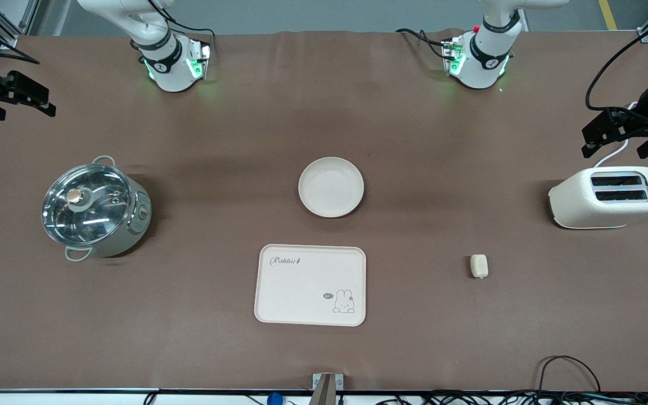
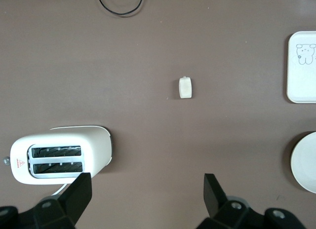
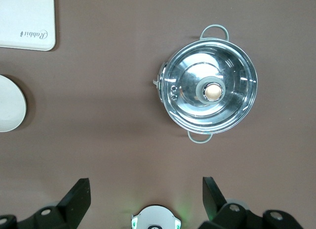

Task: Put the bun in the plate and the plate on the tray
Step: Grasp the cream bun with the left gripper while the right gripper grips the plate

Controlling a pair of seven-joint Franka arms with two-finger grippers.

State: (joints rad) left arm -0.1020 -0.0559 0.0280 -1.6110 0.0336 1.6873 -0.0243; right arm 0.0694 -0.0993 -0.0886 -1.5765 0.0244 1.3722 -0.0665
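Note:
The bun lies alone on the brown table toward the left arm's end, and also shows in the left wrist view. The empty plate sits mid-table, just farther from the front camera than the empty tray. My left gripper is open and empty, up over the table's edge by the toaster; its own view shows wide-apart fingers. My right gripper is open and empty, up over the right arm's end of the table; it also shows in its own view.
A cream toaster stands at the left arm's end, farther from the front camera than the bun. A steel pot with a glass lid stands at the right arm's end. Cables lie at the table's edge nearest the front camera.

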